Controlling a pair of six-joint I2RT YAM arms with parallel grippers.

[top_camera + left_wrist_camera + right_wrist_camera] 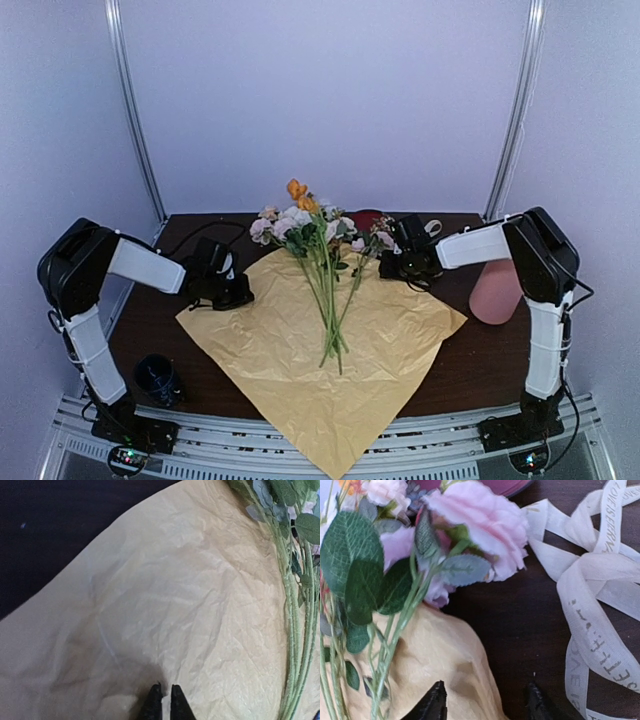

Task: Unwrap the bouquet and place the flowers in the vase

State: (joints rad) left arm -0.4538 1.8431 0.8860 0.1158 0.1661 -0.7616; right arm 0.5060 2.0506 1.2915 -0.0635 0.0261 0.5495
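From above, the flowers (325, 290) are lying on the spread paper (300, 390), their long axis running near to far, stems pointing toward the arms and blooms toward the back wall; the vase (497, 290) is standing at the right. In the left wrist view, the left gripper (164, 699) is pointing clenched at the paper beside the stems. In the right wrist view, the right gripper (485, 702) is gaping over the paper's corner, holding nothing, with the ribbon (590, 610) lying beside it.

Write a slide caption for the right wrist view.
Open right gripper over the paper edge, pink flowers beyond, untied ribbon on the dark table.
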